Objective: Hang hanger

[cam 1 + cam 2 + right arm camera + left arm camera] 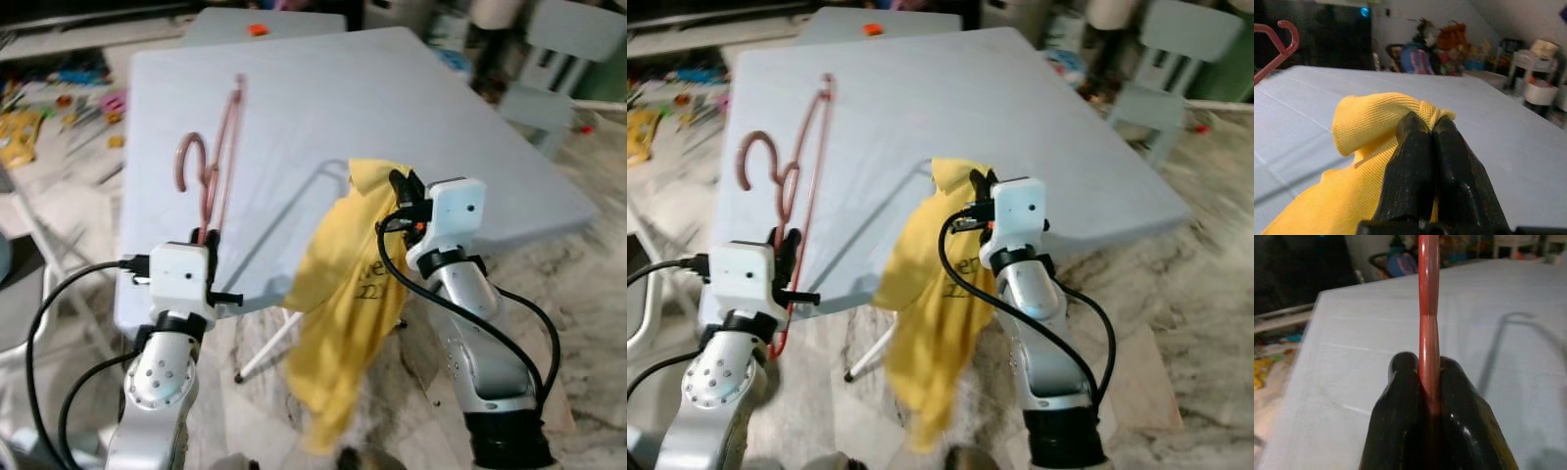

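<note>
A pink hanger (217, 157) is held upright over the near left part of the pale blue tabletop (392, 108); its near arm is clamped between the fingers (1400, 396) of the left gripper (204, 238), which is clenched on it at the near edge. The hook (188, 157) is seen curling off to the robot's left. A yellow shirt (343, 294) is pinched at its ribbed edge by the right gripper (400, 188), closed on the cloth just over the near edge of the tabletop, and the rest of the shirt is left hanging below that edge towards the marble floor (588, 294). Shadows of the hanger are cast across the tabletop between the two grippers. A small orange object (257, 29) is seen beyond the far edge, possibly on a second table, though it is too blurred to identify. Scattered toys (59, 108) lie on the floor off the left edge, and a pale chair (554, 69) stands beyond the far right corner.
</note>
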Controlling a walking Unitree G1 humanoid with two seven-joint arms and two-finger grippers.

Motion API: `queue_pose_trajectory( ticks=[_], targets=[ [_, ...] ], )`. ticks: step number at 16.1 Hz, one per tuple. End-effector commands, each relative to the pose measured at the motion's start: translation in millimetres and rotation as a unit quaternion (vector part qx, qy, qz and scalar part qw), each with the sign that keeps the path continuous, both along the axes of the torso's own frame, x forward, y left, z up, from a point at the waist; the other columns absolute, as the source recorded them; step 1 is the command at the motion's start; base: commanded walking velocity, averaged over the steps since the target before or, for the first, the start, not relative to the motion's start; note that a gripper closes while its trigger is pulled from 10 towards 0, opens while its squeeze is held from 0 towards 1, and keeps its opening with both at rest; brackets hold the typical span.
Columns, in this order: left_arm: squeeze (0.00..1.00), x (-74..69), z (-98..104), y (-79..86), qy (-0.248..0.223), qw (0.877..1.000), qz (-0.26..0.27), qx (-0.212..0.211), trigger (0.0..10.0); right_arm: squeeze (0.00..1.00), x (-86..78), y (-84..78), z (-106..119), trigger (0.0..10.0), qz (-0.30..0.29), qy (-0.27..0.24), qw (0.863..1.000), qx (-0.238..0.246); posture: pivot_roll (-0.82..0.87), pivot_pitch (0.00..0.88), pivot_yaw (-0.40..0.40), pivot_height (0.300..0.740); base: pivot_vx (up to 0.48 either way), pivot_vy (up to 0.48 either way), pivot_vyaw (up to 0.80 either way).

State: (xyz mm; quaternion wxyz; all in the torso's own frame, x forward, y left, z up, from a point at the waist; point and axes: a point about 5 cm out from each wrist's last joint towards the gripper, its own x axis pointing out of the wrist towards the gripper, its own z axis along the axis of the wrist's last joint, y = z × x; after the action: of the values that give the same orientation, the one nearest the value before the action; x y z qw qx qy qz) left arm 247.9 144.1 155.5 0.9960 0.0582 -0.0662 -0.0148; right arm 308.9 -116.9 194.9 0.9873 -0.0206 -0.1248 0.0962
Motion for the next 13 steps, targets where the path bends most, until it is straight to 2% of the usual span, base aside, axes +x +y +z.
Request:
queue_pose_trajectory(
  ticks=[1,3,8,10,11,12,13],
  targets=[
    [0.0,-1.8,1,-3.3,-0.002,1.0,-0.005,-0.001,10.0,0.0,0.3,-4.2,6,10.0,-0.009,-0.011,1.0,0.003,0.06,0.149,-0.03,0.74,0.0,0.0,0.0],
    [0.0,-1.6,1,-0.8,0.001,1.0,0.004,-0.012,10.0,0.0,0.4,-4.3,5,10.0,-0.006,-0.011,1.0,0.001,0.06,0.151,-0.031,0.74,0.0,0.0,0.0],
    [0.0,-2.1,0,1.1,0.004,1.0,0.015,-0.003,10.0,0.0,0.5,-0.4,1,10.0,0.013,0.005,1.0,0.008,0.06,0.153,-0.036,0.74,0.0,0.0,0.0],
    [0.0,-1.5,1,0.4,0.003,1.0,0.019,0.0,10.0,0.0,10.7,3.9,10,10.0,0.038,-0.001,0.999,0.022,0.06,0.154,-0.04,0.74,0.0,0.0,0.0],
    [0.0,-0.8,1,0.0,0.001,1.0,0.021,0.002,10.0,0.0,22.6,8.5,25,10.0,0.062,-0.019,0.998,0.012,0.06,0.153,-0.049,0.74,0.0,0.0,0.0],
    [0.0,0.2,2,0.3,-0.003,1.0,0.027,0.002,10.0,0.0,55.0,15.8,61,10.0,0.097,-0.036,0.994,0.034,0.07,0.153,-0.059,0.74,0.0,0.0,0.0],
    [0.0,0.0,3,0.7,-0.005,1.0,0.03,0.001,10.0,0.0,68.9,20.0,81,10.0,0.112,-0.049,0.992,0.034,0.07,0.153,-0.065,0.74,0.0,0.0,0.0]
  ],
)
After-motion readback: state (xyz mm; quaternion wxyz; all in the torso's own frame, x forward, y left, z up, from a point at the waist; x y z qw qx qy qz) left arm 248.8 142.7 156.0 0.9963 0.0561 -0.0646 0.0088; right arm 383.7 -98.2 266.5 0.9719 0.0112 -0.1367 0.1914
